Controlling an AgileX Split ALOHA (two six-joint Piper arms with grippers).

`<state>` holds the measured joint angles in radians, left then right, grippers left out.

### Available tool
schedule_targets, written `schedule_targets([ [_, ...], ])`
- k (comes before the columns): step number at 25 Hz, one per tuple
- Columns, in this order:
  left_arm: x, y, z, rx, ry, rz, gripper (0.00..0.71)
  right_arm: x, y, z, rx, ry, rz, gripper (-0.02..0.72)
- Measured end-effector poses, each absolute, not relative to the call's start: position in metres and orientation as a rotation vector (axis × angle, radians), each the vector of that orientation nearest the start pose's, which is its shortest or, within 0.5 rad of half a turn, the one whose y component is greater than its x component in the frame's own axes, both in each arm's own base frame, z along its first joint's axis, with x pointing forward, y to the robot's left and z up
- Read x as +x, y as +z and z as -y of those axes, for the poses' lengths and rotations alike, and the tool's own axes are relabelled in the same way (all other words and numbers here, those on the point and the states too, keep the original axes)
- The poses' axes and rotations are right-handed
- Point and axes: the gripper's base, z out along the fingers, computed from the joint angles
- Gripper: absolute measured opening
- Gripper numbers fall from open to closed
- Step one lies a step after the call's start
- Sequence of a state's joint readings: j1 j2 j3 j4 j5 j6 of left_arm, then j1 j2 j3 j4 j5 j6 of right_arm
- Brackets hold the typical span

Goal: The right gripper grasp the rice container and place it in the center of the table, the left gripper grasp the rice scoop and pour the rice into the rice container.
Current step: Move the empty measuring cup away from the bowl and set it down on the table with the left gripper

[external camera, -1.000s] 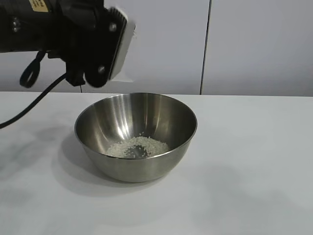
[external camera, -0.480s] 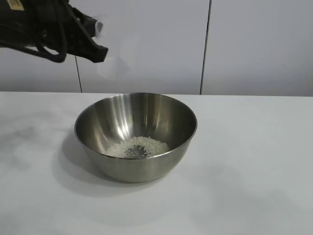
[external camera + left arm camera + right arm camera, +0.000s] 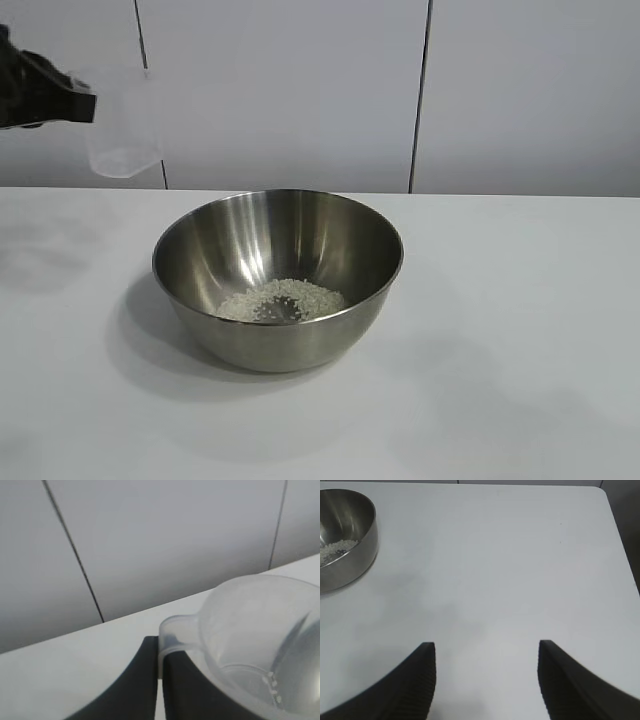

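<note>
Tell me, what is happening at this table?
The left claw holds a small clear plastic measuring cup upright, up off the white table and to the left of a large shiny steel bowl. White rice grains lie in the bowl's bottom; the cup looks nearly empty. The right claw hangs open, apart from the bowl.

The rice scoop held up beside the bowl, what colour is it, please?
The rice scoop is translucent, frosted clear plastic; the left wrist view shows it best.

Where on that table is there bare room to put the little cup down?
White table lies bare right of the steel bowl, also in front and left of it. Only the bowl, holding rice, crowds the middle. The plastic cup hangs above the left.
</note>
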<state>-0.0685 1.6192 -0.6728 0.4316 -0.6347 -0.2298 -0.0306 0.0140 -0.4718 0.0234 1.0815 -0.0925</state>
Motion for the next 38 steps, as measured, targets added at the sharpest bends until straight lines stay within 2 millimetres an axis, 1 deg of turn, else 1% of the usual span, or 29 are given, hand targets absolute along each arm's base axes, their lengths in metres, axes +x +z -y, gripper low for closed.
schedule_targets([
  [3,0.299,0.186,0.019,0.252,-0.202,-1.796,0.011,-0.001,0.268,-0.002,-0.066,-0.045,-2.106,0.408],
  [4,0.295,0.180,0.015,0.229,-0.211,-1.784,0.011,-0.001,0.268,-0.002,-0.066,-0.045,-2.106,0.408],
  [6,0.289,0.159,0.007,0.188,-0.236,-1.804,0.011,-0.001,0.268,-0.002,-0.066,-0.045,-2.106,0.408],
  [10,0.287,0.120,0.007,0.188,-0.275,-1.839,0.011,-0.001,0.268,-0.002,-0.066,-0.045,-2.106,0.408],
  [13,0.287,0.098,0.007,0.218,-0.258,-1.866,0.011,-0.001,0.268,-0.002,-0.066,-0.045,-2.106,0.408],
  [17,0.286,0.077,0.005,0.303,-0.172,-1.913,0.011,-0.001,0.268,-0.002,-0.066,-0.045,-2.106,0.408],
  [19,0.286,0.073,0.005,0.345,-0.143,-1.917,0.011,-0.001,0.268,-0.002,-0.066,-0.045,-2.106,0.408],
  [22,0.287,0.073,0.005,0.365,-0.123,-1.909,0.011,-0.001,0.268,-0.002,-0.066,-0.045,-2.106,0.408],
  [24,0.289,0.074,0.004,0.368,-0.118,-1.900,0.030,-0.001,0.268,-0.002,-0.066,-0.045,-2.106,0.408],
  [25,0.289,0.074,0.004,0.370,-0.116,-1.898,0.060,-0.001,0.268,-0.002,-0.066,-0.045,-2.106,0.408],
  [27,0.289,0.074,0.004,0.369,-0.116,-1.897,0.148,-0.001,0.268,-0.002,-0.066,-0.045,-2.106,0.408],
  [29,0.289,0.074,0.004,0.369,-0.116,-1.897,0.273,-0.001,0.268,-0.002,-0.066,-0.045,-2.106,0.408],
  [30,0.289,0.074,0.004,0.366,-0.118,-1.897,0.323,-0.001,0.268,-0.002,-0.066,-0.045,-2.106,0.408],
  [31,0.288,0.074,0.004,0.361,-0.123,-1.900,0.350,-0.001,0.268,-0.002,-0.066,-0.045,-2.106,0.408],
  [33,0.283,0.074,0.005,0.353,-0.130,-1.910,0.383,-0.001,0.268,-0.002,-0.066,-0.045,-2.106,0.408],
  [38,0.262,0.073,0.004,0.306,-0.122,-1.964,0.399,-0.001,0.268,-0.002,-0.065,-0.045,-2.106,0.408],
])
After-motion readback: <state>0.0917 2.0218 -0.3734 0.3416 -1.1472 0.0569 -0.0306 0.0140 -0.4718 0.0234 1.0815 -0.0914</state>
